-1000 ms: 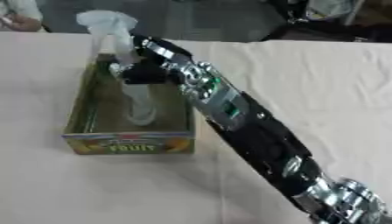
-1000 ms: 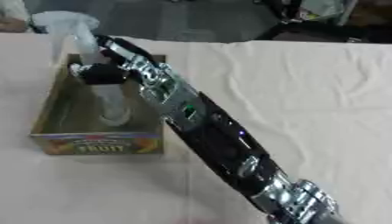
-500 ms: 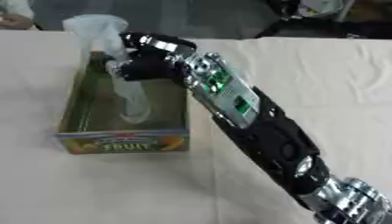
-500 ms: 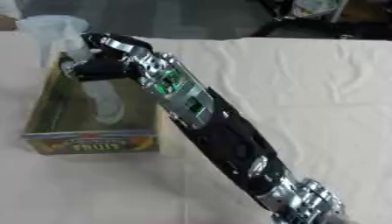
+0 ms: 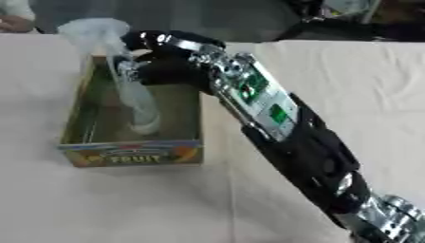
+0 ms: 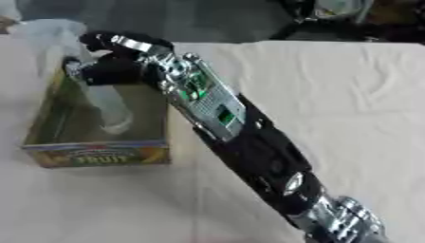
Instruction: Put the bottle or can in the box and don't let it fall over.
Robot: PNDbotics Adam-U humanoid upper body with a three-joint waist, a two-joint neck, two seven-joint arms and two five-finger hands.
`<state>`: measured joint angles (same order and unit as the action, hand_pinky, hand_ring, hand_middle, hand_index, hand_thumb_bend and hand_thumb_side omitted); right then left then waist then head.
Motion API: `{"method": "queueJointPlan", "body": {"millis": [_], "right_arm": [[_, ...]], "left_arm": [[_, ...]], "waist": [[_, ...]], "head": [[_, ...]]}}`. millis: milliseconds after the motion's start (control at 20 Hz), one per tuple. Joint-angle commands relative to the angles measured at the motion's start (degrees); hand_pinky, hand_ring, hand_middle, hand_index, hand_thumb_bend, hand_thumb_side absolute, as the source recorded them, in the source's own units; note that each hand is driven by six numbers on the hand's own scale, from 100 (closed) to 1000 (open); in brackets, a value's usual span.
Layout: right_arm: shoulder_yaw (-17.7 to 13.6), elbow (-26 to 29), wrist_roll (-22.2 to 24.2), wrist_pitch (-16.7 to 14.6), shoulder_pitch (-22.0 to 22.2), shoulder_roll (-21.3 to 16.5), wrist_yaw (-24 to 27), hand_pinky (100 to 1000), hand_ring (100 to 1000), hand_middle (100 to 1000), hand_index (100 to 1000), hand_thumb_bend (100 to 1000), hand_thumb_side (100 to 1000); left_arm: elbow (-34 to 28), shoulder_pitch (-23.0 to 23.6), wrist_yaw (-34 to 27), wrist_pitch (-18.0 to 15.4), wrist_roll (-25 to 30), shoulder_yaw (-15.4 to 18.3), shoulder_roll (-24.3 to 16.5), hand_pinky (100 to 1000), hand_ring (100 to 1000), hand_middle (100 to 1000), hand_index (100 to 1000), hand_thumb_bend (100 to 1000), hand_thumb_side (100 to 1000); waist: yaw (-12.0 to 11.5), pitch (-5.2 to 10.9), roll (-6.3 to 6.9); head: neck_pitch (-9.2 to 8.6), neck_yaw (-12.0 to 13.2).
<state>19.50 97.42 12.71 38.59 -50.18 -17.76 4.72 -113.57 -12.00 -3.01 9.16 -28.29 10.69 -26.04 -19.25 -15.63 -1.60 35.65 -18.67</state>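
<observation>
Curled fingers (image 5: 124,66) of the right hand (image 5: 162,66), clasped round the upper part of a clear spray bottle (image 5: 133,97), just under its pale trigger head. Bottle standing inside the cardboard box (image 5: 133,152), base down on the box floor near the middle, body leaning a little so the head tips toward the far left corner above the rim. No label readable on the bottle itself. On the near outer wall of the box, a colourful printed panel with the word "FRUIT" in yellow letters; smaller print above it too blurred to read. Behind the hand, black wrist and forearm stretched diagonally from the lower right corner up toward the box, passing over its right wall, with a silver plate and green patches along the top. Beneath everything, a pale tablecloth (image 5: 332,80). Left hand nowhere in either view.
</observation>
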Motion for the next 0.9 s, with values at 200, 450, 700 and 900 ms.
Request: {"method": "queueJointPlan", "body": {"millis": [200,450,700,900], "right_arm": [[-0.07,1.22,0.04,0.29,-0.30,-0.01,-0.83,993,1000,1000,1000,100,387],[-0.16,1.69,0.20,0.47,-0.10,-0.21,-0.87,993,1000,1000,1000,100,387],[-0.58,4.65,0.96,0.43,1.64,-3.13,0.42,977,1000,1000,1000,100,387],[-1.46,9.48,1.00,0.65,3.22,-7.30,3.19,972,1000,1000,1000,100,387]], "left_arm": [[-1.02,0.22,0.48,-0.03,-0.17,0.91,-1.90,1000,759,627,793,100,576],[-1.02,0.32,0.50,-0.06,-0.23,0.96,-1.90,1000,759,627,793,100,576],[-1.02,1.04,0.73,-0.16,-0.28,1.09,-2.26,1000,761,628,794,100,576],[-1.02,1.66,0.86,-0.06,-0.31,1.14,-2.18,1000,760,628,794,100,573]], "waist": [[0.31,1.21,0.73],[0.40,1.19,0.80],[2.31,1.83,1.02],[4.23,2.69,0.85]], "head": [[-0.47,0.54],[-0.54,0.61],[0.52,1.39],[1.04,2.34]]}}
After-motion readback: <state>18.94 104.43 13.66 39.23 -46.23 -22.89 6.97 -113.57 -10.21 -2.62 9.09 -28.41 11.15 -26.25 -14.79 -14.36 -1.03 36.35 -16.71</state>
